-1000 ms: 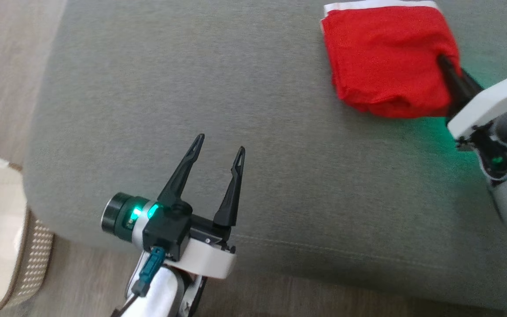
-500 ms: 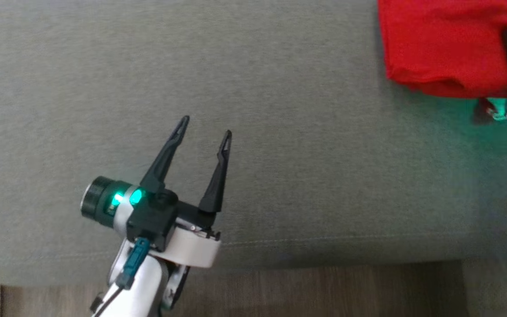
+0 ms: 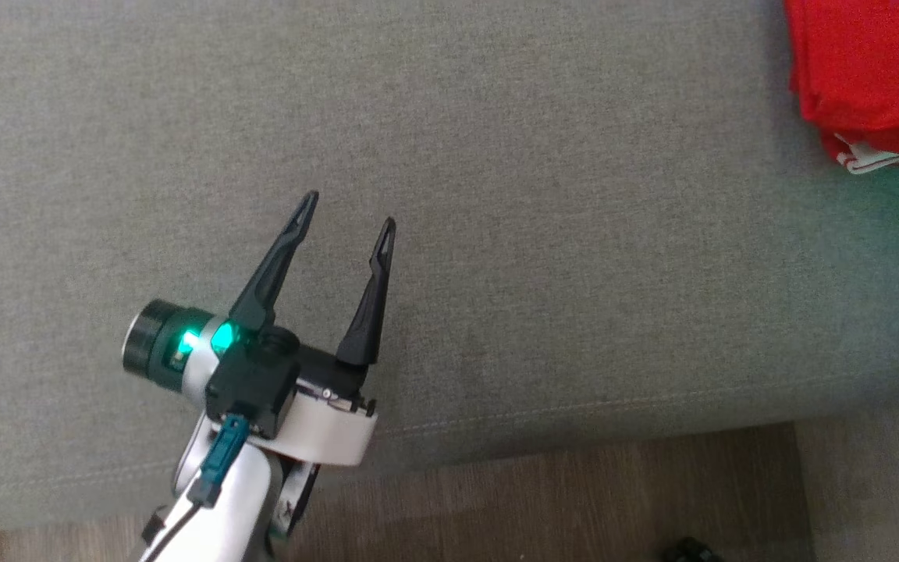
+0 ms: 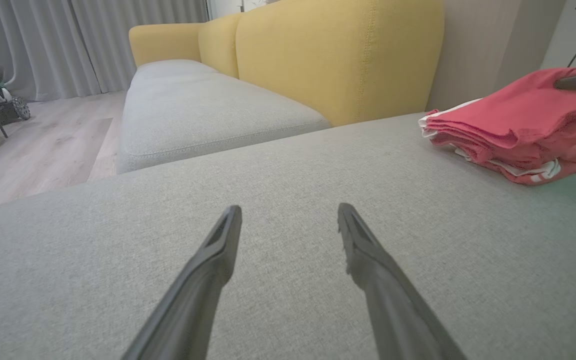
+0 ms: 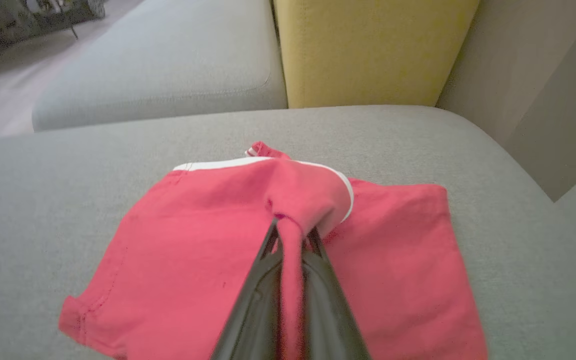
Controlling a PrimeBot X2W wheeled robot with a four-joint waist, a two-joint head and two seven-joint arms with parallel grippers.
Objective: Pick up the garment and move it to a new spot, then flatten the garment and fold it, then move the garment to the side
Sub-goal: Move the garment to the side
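Right tool (image 5: 292,230) clamps a thin fold of garment (image 5: 208,260) near the sofa seat (image 3: 574,273) right edge; dragging could unfold it. Left tool (image 3: 349,209) spread wide, empty.

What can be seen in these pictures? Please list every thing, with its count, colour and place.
garment: one, red with white trim, folded, on the near cushion
cushions: two, grey, one under the garment, one beyond it
sofa back: one, yellow, behind the cushions
floor: one, brown wood, beside the cushions
curtain: one, grey, far across the floor
left gripper: one, dark fingers, open, over bare cushion
right gripper: one, dark fingers, shut on the garment
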